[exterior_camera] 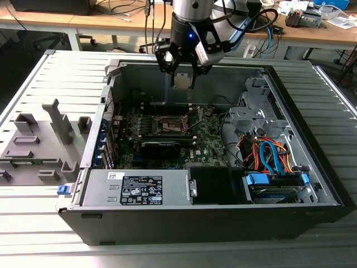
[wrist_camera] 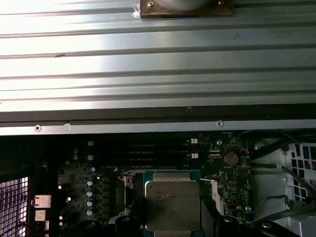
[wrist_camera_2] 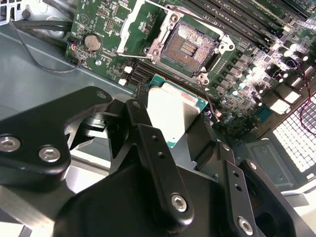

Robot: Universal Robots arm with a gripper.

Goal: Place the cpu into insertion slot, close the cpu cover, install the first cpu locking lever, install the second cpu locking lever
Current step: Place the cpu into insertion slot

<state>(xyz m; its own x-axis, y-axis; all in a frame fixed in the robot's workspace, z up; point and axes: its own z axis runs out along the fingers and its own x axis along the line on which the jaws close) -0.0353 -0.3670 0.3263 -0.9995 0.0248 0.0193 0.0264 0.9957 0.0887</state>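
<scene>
My gripper (exterior_camera: 183, 71) hangs above the back of the open computer case and is shut on the cpu (exterior_camera: 183, 80), a flat square chip with a silvery top. In both wrist views the cpu (wrist_camera_2: 173, 111) (wrist_camera: 173, 202) sits between the black fingers (wrist_camera_2: 148, 138). The insertion slot (wrist_camera_2: 190, 43) lies bare on the green board below and a little ahead of the chip, its dark pin field exposed. The cpu cover (wrist_camera_2: 137, 22) stands swung up at one side of the socket. In the exterior view the insertion slot (exterior_camera: 170, 124) is well below the gripper.
The case walls (exterior_camera: 139, 72) ring the board. A grey power supply box (exterior_camera: 139, 187) fills the front. A drive cage with orange and blue cables (exterior_camera: 268, 156) sits at the exterior view's right. Grey fixtures (exterior_camera: 39, 139) stand outside at the left. Long memory slots (wrist_camera_2: 232, 15) run beside the socket.
</scene>
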